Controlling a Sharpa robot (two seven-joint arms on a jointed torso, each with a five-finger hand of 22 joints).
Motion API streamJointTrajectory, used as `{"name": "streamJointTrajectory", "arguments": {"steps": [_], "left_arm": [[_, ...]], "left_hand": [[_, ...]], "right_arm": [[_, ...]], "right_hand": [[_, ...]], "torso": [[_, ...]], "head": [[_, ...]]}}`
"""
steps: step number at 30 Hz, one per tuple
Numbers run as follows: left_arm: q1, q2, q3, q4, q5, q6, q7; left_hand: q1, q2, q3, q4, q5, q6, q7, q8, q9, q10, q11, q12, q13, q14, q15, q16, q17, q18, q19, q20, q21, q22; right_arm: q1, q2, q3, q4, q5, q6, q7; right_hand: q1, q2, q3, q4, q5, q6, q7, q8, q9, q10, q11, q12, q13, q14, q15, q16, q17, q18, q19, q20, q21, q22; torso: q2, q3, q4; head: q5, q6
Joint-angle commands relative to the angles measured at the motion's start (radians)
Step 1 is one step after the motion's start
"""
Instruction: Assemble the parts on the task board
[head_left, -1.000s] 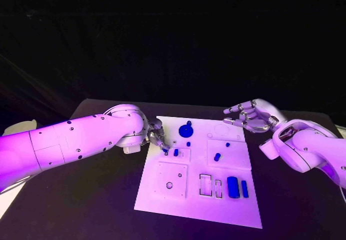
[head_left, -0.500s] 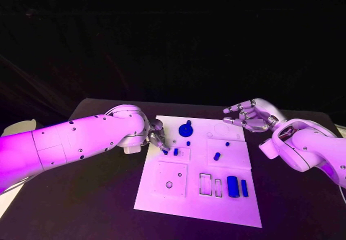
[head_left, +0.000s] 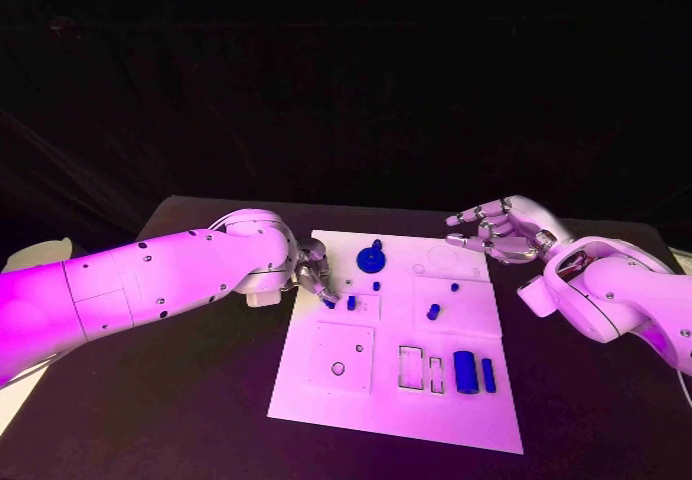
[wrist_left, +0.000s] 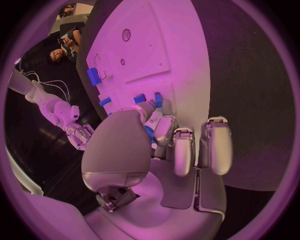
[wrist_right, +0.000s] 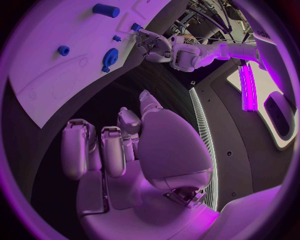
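Nothing visibly moved, left hand (head_left: 315, 277) fingertips over white task board (head_left: 361, 400) among small blue parts (head_left: 464, 371), grasp unclear, right hand (head_left: 493, 233) empty, fingers loosely apart.

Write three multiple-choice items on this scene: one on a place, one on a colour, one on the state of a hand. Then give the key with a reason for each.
1. Where is the left hand?
A. at the left edge of the white rectangular task board, by the small blue parts
B. off the black table
C. on the board's near right corner

2. What colour is the round gear-like part at the board's far end?
A. white
B. blue
C. black

3. How is the right hand?
A. holding a blue part
B. pressed flat on the board
C. holding nothing, fingers curled, beyond the board's far right corner

Key: 1 A, as the head view shows its fingertips at the board's left edge; 2 B, it shows dark blue against the pale board; 3 C, as the right wrist view shows its fingers with nothing in them.
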Motion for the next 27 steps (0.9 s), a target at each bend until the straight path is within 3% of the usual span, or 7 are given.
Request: {"name": "streamJointTrajectory", "arguments": {"steps": [1,15,20,27], "left_arm": [[-0.002,0.000,-0.002,0.002,-0.013,0.038,0.006],[-0.002,0.006,-0.002,0.001,-0.012,0.048,-0.010],[-0.002,0.009,-0.002,-0.003,0.000,0.045,-0.026],[-0.002,0.017,-0.002,-0.010,0.015,0.040,-0.055]], "left_hand": [[0.008,-0.001,0.109,-0.114,0.005,0.005,-0.007,-0.005,-0.001,0.008,0.000,-0.001,0.000,0.103,0.002,0.003,0.263,0.003,0.039,-0.001,0.005,0.135],[0.003,0.003,0.108,-0.114,0.005,0.011,-0.006,-0.008,-0.005,0.010,0.001,0.002,0.002,0.103,0.002,0.003,0.263,0.003,0.039,0.000,0.005,0.135],[-0.026,0.019,0.094,-0.095,0.003,0.018,-0.011,-0.009,-0.007,0.013,-0.001,0.003,0.004,0.103,0.002,0.003,0.263,0.004,0.039,0.001,0.004,0.135],[-0.057,0.022,0.054,-0.078,0.001,0.029,-0.018,-0.004,-0.004,0.018,-0.007,0.009,0.009,0.103,-0.003,0.003,0.263,0.001,0.044,-0.002,0.011,0.145]], "right_arm": [[-0.001,0.001,0.000,0.000,-0.002,0.010,0.010],[-0.001,0.001,0.000,0.002,-0.002,0.010,0.010],[-0.001,0.000,0.000,0.003,-0.002,0.010,0.010],[-0.001,-0.002,0.000,0.007,-0.002,0.009,0.011]], "right_hand": [[-0.001,0.011,-0.006,0.000,0.006,0.004,-0.002,0.005,0.001,-0.007,0.000,-0.005,-0.001,0.078,0.000,-0.004,0.167,0.015,-0.005,0.003,-0.006,-0.001],[-0.002,0.013,-0.008,0.000,0.007,0.003,-0.002,0.005,0.001,-0.006,0.000,-0.005,-0.002,0.078,0.000,-0.005,0.167,0.015,-0.005,0.003,-0.006,-0.001],[-0.002,0.013,-0.008,0.000,0.007,0.003,-0.002,0.005,0.001,-0.006,0.000,-0.005,-0.002,0.078,0.000,-0.005,0.167,0.015,-0.005,0.003,-0.006,-0.001],[-0.002,0.013,-0.008,0.000,0.007,0.003,-0.002,0.005,0.001,-0.006,0.000,-0.005,-0.002,0.078,0.000,-0.005,0.167,0.015,-0.005,0.003,-0.006,-0.001]], "torso": [[0.000,0.0000,-0.0005],[0.000,0.0010,-0.0004],[0.000,0.0010,-0.0014],[0.000,0.0015,-0.0007]], "head": [[0.002,-0.001],[0.003,-0.004],[0.003,-0.006],[0.002,-0.009]]}}
